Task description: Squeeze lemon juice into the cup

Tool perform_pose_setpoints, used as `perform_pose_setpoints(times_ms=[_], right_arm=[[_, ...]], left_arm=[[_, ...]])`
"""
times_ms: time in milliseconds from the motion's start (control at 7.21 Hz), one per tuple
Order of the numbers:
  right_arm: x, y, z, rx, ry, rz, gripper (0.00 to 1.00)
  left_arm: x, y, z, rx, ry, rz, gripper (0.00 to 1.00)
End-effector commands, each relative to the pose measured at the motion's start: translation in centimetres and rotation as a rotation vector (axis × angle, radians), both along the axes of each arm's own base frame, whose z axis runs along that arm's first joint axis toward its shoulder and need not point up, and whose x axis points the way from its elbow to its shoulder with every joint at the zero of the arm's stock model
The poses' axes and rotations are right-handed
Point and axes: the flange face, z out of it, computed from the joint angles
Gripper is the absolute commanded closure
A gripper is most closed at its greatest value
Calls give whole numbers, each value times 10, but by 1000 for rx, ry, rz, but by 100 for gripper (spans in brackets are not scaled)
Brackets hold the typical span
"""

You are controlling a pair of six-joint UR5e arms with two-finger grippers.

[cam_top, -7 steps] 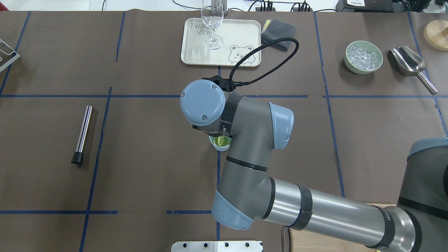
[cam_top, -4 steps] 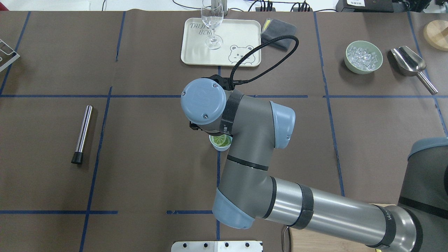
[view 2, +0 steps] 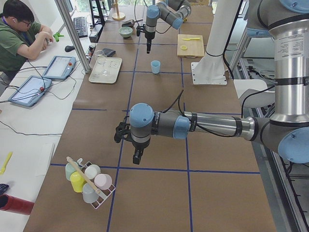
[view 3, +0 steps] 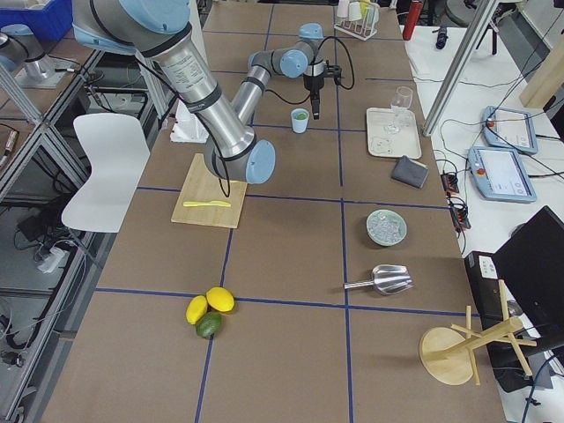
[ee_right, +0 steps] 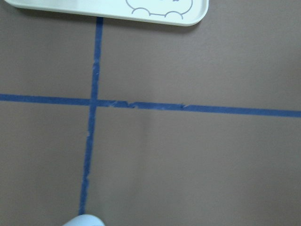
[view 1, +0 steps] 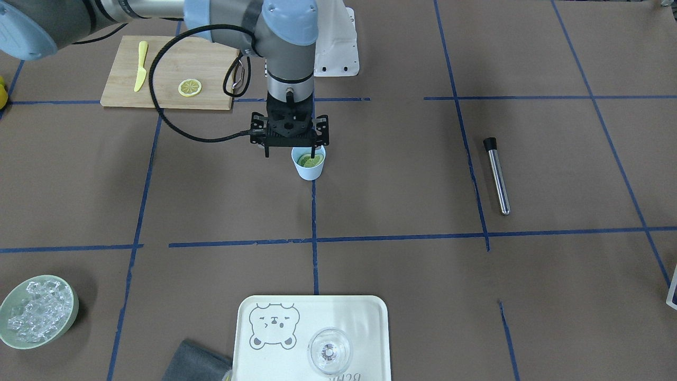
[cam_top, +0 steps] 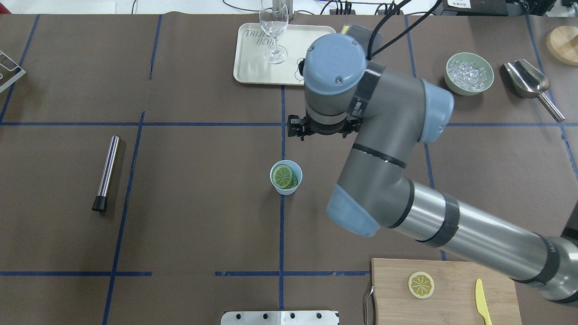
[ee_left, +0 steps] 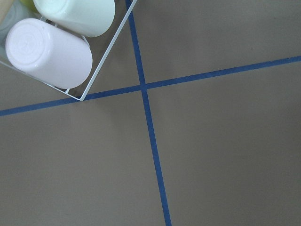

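The pale blue cup (cam_top: pixel 286 186) stands at the table's middle, on a blue tape line. Two greenish-yellow lemon slices (cam_top: pixel 283 176) lie inside it. The cup also shows in the front view (view 1: pixel 309 169). My right gripper (view 1: pixel 291 154) is open and empty, raised beside the cup toward the tray. In the overhead view its fingers show just below the wrist. The right wrist view shows the cup's rim (ee_right: pixel 84 220) at the bottom edge. Another lemon slice (cam_top: pixel 421 285) lies on the cutting board (cam_top: pixel 451 307). My left gripper (view 2: pixel 137 157) hangs near a cup rack; I cannot tell whether it is open or closed.
A white tray (cam_top: pixel 253 72) with a clear glass (cam_top: pixel 273 27) is at the back. Also in view are a bowl of ice (cam_top: pixel 468 73), a metal scoop (cam_top: pixel 528 81), a steel rod (cam_top: pixel 106 174), a yellow knife (cam_top: pixel 483 307) and a cup rack (view 2: pixel 89 186).
My right arm has moved off the cup, back toward the tray and to the right. The cup is uncovered, and the slice seen on edge earlier lies flat inside.
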Motion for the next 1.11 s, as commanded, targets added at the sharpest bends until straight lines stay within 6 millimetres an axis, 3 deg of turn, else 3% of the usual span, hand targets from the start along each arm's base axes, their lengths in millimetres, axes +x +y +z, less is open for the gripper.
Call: perform_pose_setpoints(times_ms=[0,278,416,555,694,833,971], right_arm=[[126,-51,61,47,2,-91,0],[232,-78,139,93,58,-162,0],[285,-80,188,102,88,-209,0],[344,-70,246,34,82,-195,0],[404,-53,301,-70,74,-112,0],[475,-28,348,-144,51,-13,0],[504,-17,364,-117,5,-30,0]], left_arm=[[1,-35,-35,121,-2,-5,0],[2,-44,-54,188,12,1,0],[2,-52,-73,311,11,-1,0],[3,-67,-87,458,16,-2,0],[8,-69,-83,497,87,10,0],[19,-74,-93,459,132,-15,0],[43,-72,-117,498,163,15,0]])
